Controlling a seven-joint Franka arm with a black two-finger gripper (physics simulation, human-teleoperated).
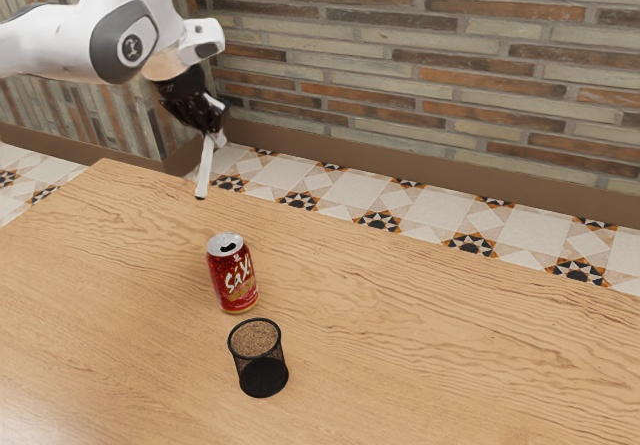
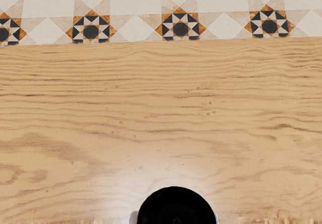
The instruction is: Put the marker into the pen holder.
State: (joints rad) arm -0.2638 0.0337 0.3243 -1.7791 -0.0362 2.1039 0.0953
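1. Marker (image 1: 204, 170): one, gripped by the gripper (image 1: 212, 133), dark tip toward 6 o'clock in the exterior view, well apart from the pen holder.
2. Arm (image 1: 125, 40): one, entering from 10 o'clock, hand angled down toward 5.
3. On the bench (image 1: 450, 365): one red can (image 1: 234, 280); one upright pen holder (image 1: 243, 367), near its 5 o'clock side.

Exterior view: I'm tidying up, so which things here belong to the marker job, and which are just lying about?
Part of the job:
marker, held in the gripper
black pen holder, on the table

Just lying about:
red can, upright near the pen holder
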